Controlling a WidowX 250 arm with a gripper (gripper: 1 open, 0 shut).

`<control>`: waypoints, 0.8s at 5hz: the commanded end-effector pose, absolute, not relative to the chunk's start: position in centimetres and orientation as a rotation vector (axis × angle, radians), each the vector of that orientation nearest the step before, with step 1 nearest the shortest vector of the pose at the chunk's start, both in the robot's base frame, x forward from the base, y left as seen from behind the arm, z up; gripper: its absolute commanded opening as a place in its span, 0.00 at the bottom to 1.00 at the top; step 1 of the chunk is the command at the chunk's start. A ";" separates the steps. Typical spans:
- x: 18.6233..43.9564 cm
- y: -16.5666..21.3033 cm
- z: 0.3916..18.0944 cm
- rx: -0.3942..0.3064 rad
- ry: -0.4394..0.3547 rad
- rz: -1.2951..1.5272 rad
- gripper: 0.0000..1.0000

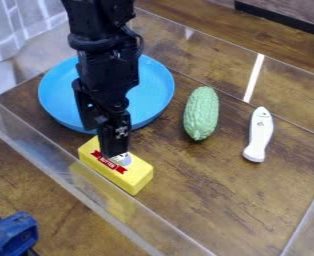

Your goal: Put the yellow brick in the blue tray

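The yellow brick (pixel 117 166) lies on the wooden table in front of the blue tray (pixel 53 95), its red label facing up. My gripper (pixel 104 138) points straight down over the brick's far end, open, with nothing between its fingers. One black finger (pixel 118 138) stands in front of the label and hides part of it; the other hangs by the tray's near rim. The round blue tray sits behind the brick, partly hidden by the arm.
A green bumpy gourd (pixel 200 113) lies right of the tray, and a white handle-shaped object (pixel 257 134) lies further right. Clear plastic walls border the table at the left and front. Something blue (pixel 6 236) sits at the bottom left corner.
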State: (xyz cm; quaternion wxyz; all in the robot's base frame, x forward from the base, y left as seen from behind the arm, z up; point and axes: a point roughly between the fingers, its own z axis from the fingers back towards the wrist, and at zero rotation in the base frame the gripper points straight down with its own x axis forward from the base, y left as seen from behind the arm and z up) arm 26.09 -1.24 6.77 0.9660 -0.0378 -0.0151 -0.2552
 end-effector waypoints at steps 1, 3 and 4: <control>26.6 -0.5 7.1 -0.072 -0.073 -0.525 1.00; 27.1 -0.1 5.8 -0.075 -0.084 -0.553 1.00; 27.4 0.0 5.4 -0.072 -0.089 -0.552 0.00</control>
